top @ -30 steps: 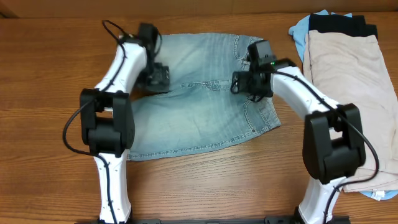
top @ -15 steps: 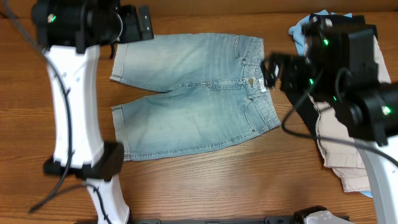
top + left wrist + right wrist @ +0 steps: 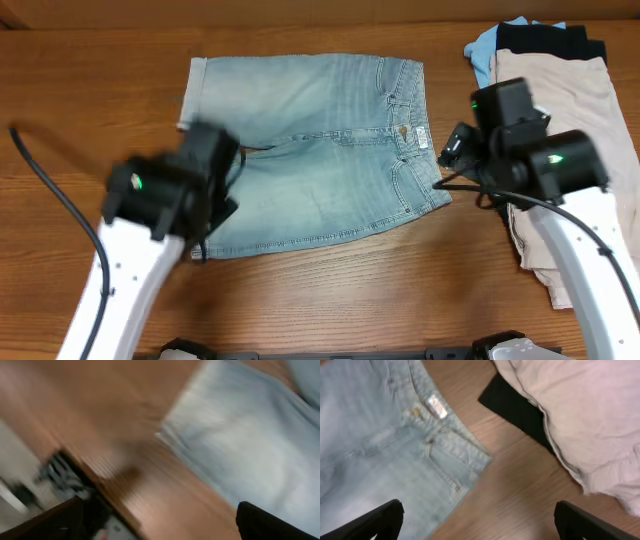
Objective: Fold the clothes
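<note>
Left gripper sits lower left in the overhead view, over the near leg's hem. It's smeared, but the fingers are open. Right gripper is right of centre, fingers spread and empty, by the waistband corner. Denim shorts lie mid-frame, flat on the table, unfolded, waistband right, cuffs left. Beige shorts, black garment and sky-blue garment are piled upper right. First fold looks not begun. Next move likely calls for pinching near hem and waistband, laying leg over leg.
</note>
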You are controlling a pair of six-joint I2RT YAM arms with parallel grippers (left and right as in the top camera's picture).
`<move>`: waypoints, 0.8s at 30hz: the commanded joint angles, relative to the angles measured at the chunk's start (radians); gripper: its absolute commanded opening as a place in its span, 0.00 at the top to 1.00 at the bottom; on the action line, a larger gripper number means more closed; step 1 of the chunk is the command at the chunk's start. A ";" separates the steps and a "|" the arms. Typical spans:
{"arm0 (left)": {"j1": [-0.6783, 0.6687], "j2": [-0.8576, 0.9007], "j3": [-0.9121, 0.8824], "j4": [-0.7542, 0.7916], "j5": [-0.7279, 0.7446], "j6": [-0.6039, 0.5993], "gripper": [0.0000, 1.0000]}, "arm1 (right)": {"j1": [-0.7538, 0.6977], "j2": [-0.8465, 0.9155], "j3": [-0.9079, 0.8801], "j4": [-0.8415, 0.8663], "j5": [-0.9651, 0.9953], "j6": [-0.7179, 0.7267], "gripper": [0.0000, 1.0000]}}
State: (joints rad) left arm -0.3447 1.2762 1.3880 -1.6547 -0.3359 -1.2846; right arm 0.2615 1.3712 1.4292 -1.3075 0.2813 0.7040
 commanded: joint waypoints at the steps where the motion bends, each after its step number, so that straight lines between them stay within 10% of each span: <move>1: 0.005 -0.097 -0.279 0.095 -0.079 -0.535 0.00 | -0.003 0.001 -0.132 0.101 0.033 0.093 0.00; 24: 0.187 -0.070 -0.845 0.846 0.084 -0.454 0.06 | 0.064 0.085 -0.232 0.280 -0.233 -0.267 0.00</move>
State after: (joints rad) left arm -0.1921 1.2026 0.5575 -0.8471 -0.2550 -1.8080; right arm 0.3031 1.4349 1.2011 -1.0439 0.0715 0.4808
